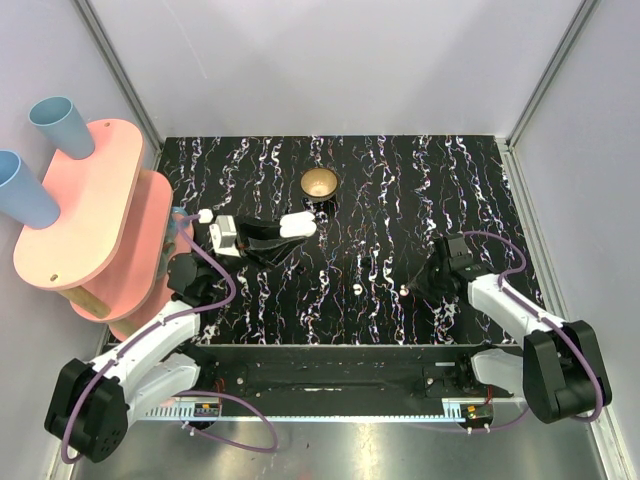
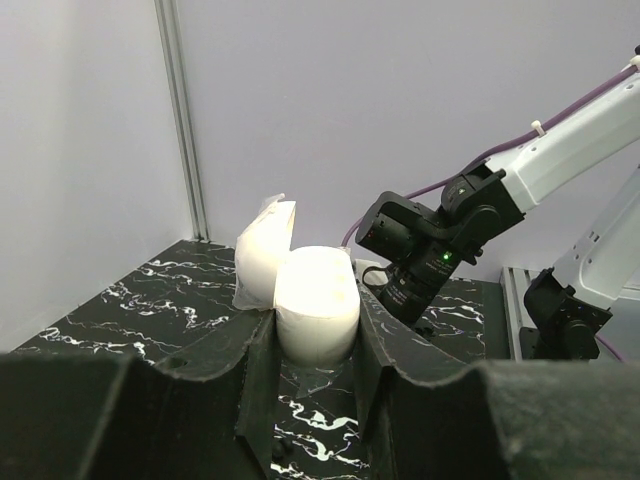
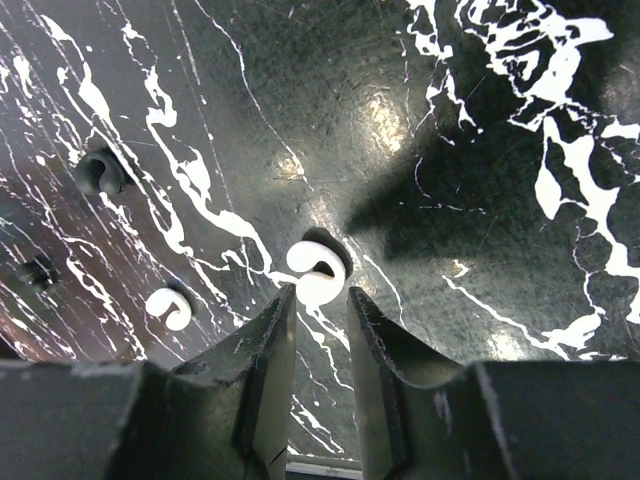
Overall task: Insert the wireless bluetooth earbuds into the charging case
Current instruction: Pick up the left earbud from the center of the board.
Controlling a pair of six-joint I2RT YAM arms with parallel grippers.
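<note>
Closest to me, my right end effector (image 3: 318, 300) is low over the worktop (image 3: 470, 150), its jaws narrowly apart and clamped on nothing. One earbud (image 3: 315, 262) lies on the marbled surface right at the mouth of that gap: only its lower end reaches in between the tips, and its rounded head sits just beyond them. That is my main worry. The bud is tiny and glossy, and if I pinch it this far out on the tips it could squirt forward or spin away. Even if it holds, it may sit at an angle that will not match its socket. The second earbud (image 3: 170, 308) lies near it on the left, apart from it, and a skidding bud or a sideways nudge from my finger could knock it off across the worktop.

Farther out, my left end effector (image 2: 315, 335) is clamped on the body of the charging case (image 2: 318, 290), with the lid (image 2: 262, 255) hinged open beside it. The shell is smooth and rounded, so I judge that a downward push while seating a bud could twist it in the grip or tip the lid shut.

Farthest away, the brass bowl (image 1: 319, 183) stands well apart and I expect no trouble from it.
</note>
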